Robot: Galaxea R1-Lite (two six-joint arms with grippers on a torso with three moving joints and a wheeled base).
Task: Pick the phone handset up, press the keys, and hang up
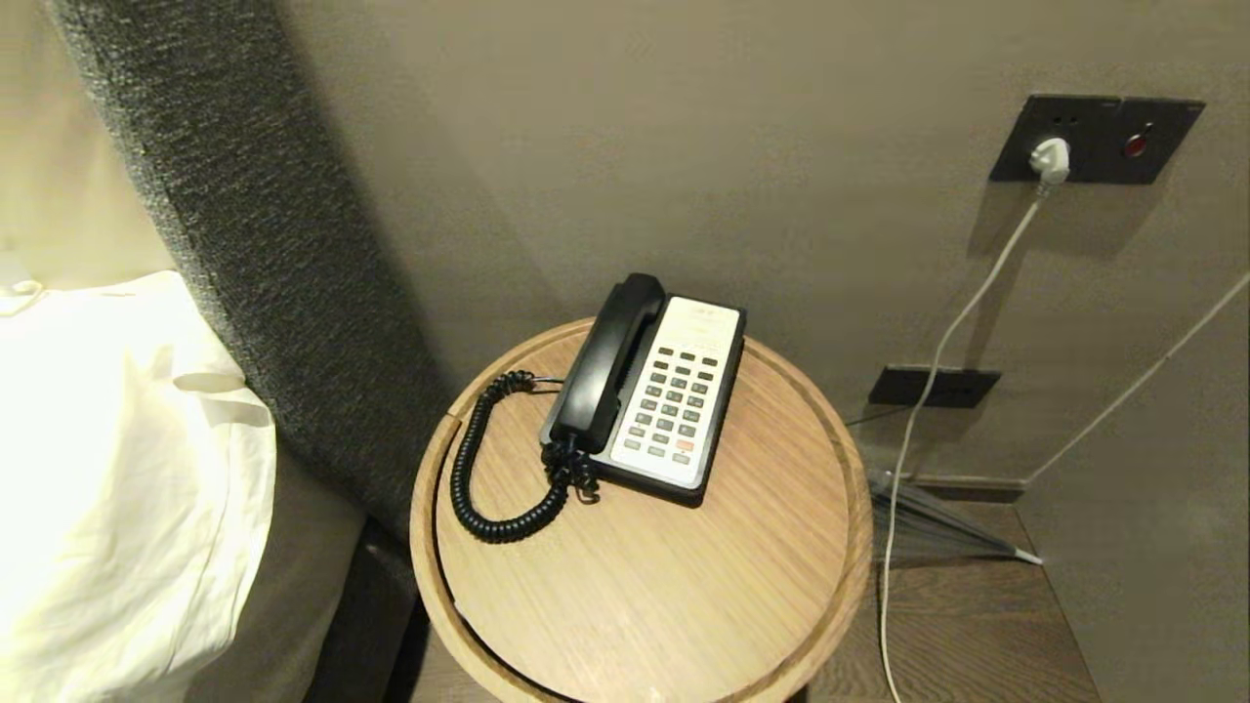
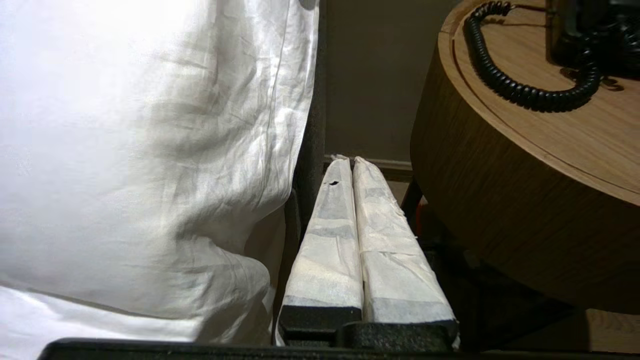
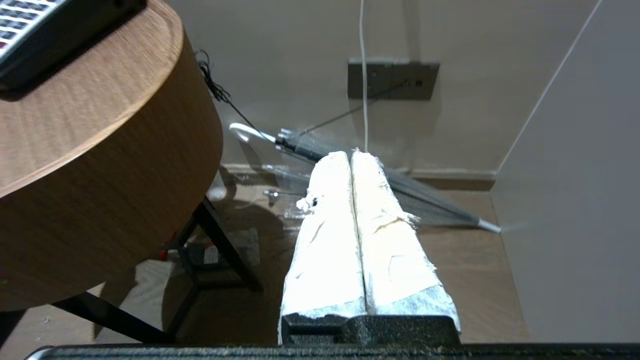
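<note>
Fingers (image 2: 345,200) pressed together (both arms), phone base (image 3: 45,35) cut off.

Round wooden table (image 1: 781,547) beside beige wall (image 1: 781,146)

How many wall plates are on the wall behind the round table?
2. An upper wall plate with a white plug in it, and a lower wall plate near the floor. The table may hide others.

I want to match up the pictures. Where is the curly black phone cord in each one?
Head view: the coiled cord loops on the round wooden table, left of the phone base.
Left wrist view: the cord curves across the tabletop at upper right.
Right wrist view: not in it.
Shared landmark: the round wooden table, seen in all three.
</note>
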